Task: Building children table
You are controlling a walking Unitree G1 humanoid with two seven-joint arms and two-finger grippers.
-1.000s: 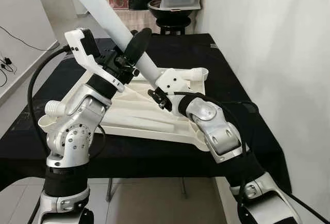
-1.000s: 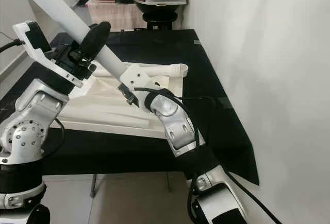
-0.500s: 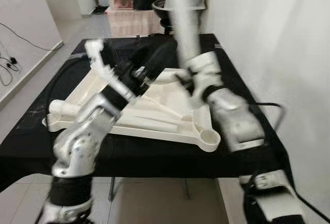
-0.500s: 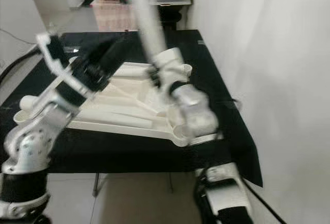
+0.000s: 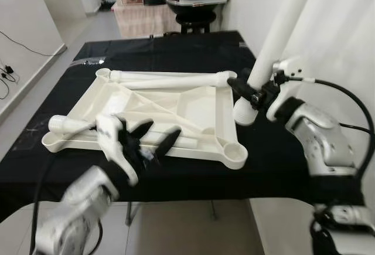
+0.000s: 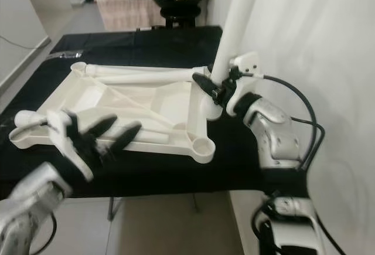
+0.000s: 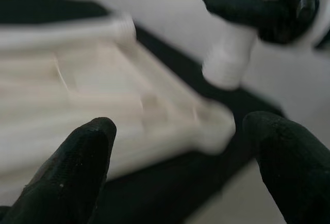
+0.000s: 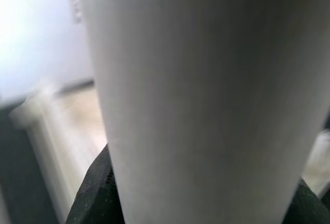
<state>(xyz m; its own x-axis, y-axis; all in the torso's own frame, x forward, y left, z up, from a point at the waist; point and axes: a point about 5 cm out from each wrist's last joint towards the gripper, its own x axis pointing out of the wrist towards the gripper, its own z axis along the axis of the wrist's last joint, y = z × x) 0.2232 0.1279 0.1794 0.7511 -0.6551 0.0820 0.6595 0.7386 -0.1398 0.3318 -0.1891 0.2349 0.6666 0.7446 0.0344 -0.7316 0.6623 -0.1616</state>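
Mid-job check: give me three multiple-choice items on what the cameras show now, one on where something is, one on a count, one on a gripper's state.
1. Where is the free table leg?
A. flat on the floor
B. held up at the tabletop's right edge
C. standing in a left corner socket

2. How many legs lie across the far side of the upturned tabletop?
A. two
B. three
C. none

3. What is the left gripper doing?
A. shut on a leg
B. clamping the black cloth
C. open, holding nothing

Answers: B, the right gripper holds it there. A, two lying legs span the far side. C, its fingers are spread over the near edge.
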